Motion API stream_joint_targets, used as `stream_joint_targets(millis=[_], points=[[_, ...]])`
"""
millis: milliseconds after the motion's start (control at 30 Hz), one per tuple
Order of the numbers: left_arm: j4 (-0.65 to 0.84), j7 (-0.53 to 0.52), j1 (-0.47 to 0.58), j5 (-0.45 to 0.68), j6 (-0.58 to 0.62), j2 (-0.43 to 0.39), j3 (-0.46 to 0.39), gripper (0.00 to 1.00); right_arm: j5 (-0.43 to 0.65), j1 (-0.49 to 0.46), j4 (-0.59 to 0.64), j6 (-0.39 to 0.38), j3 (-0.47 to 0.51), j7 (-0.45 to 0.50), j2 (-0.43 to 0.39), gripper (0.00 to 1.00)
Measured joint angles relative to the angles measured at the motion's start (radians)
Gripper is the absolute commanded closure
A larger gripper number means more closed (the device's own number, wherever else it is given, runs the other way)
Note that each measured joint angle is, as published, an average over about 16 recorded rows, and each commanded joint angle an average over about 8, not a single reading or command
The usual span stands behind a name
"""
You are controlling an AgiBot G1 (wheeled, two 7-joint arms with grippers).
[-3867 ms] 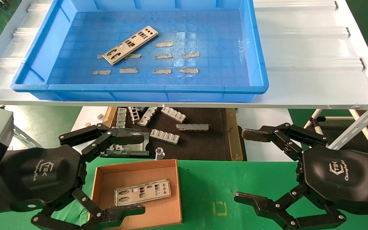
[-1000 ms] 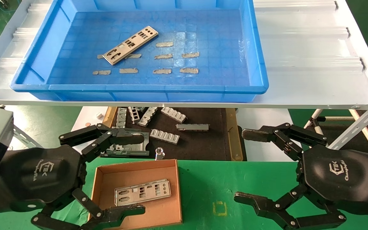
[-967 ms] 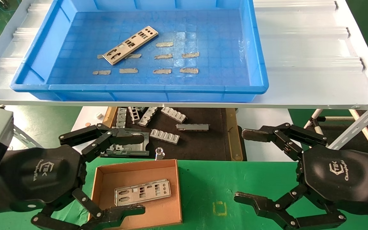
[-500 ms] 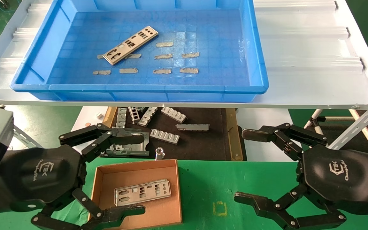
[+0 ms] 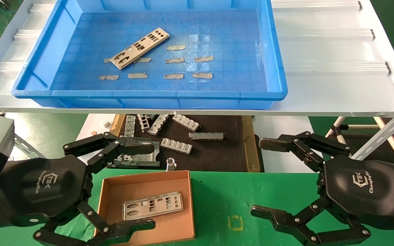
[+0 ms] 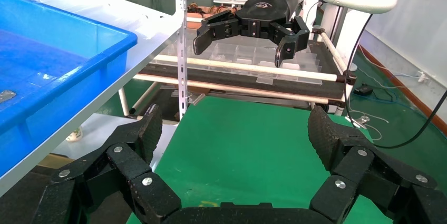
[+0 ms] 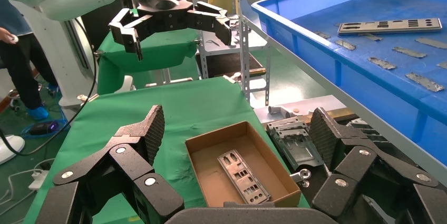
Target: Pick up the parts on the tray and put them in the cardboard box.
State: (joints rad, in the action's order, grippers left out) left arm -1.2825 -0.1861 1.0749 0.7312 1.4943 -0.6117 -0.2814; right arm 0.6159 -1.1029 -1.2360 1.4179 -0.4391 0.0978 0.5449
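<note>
Beyond the gaping left gripper [image 5: 118,184], nearer than the right, the tray's [image 5: 149,97] last part [image 5: 139,48] lay diagonally.

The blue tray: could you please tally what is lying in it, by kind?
Silver metal plate: 1
Beige tape scraps: 9 (one partly tucked under the plate)
Total in the blue tray: 10
</note>
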Motion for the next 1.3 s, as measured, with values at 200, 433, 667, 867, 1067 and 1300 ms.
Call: stream_joint_targets(millis=[200,433,667,867,1067,1300], points=[[0.000,0.000,0.000,0.000,0.000,0.000,0.000,0.00,0.000,0.000,0.000,0.000,0.000,0.000,0.000,0.00],[0.000,0.000,0.000,0.000,0.000,0.000,0.000,0.00,0.000,0.000,0.000,0.000,0.000,0.000,0.000,0.00],[0.000,0.000,0.000,0.000,0.000,0.000,0.000,0.00,0.000,0.000,0.000,0.000,0.000,0.000,0.000,0.00],[0.000,0.000,0.000,0.000,0.000,0.000,0.000,0.00,0.000,0.000,0.000,0.000,0.000,0.000,0.000,0.00],[0.000,0.000,0.000,0.000,0.000,0.000,0.000,0.00,0.000,0.000,0.000,0.000,0.000,0.000,0.000,0.00],[0.000,0.000,0.000,0.000,0.000,0.000,0.000,0.00,0.000,0.000,0.000,0.000,0.000,0.000,0.000,0.00]])
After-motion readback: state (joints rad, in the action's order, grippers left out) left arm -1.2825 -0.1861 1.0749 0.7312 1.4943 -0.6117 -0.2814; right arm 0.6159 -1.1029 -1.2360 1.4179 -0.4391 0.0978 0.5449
